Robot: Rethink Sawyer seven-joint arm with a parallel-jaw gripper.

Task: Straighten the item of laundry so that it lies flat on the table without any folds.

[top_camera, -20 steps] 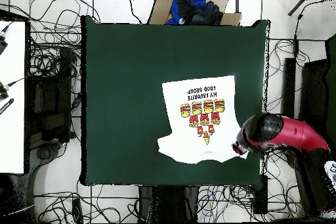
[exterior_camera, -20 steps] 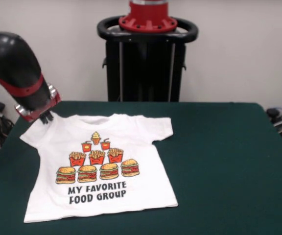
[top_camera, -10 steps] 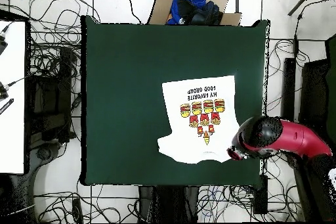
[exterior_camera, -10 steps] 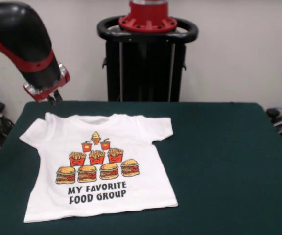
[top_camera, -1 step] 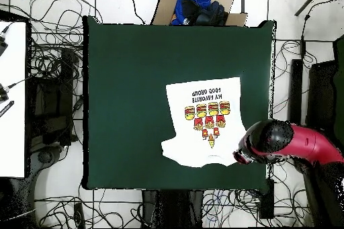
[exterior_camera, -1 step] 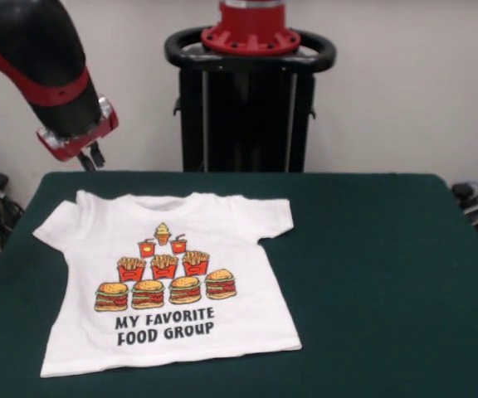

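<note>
Gripper point(exterior_camera, -1 step: 90, 157) raised slightly since previous frame, now clear of shirt sleeve at upper left of front view; shirt position unchanged. White T-shirt point(exterior_camera, -1 step: 173, 282): soft knit, printed burgers, fries, drinks, black text; spread mostly flat on dark green felt table point(exterior_camera, -1 step: 388, 274), lower left of front view. Gripper carries nothing, touches nothing; finger opening cannot be determined.

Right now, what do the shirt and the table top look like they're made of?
The T-shirt looks like soft white knit fabric, probably cotton: it lies limp, matte, with a printed graphic. The table top looks like dark green felt or similar cloth: matte, no glare.
</note>
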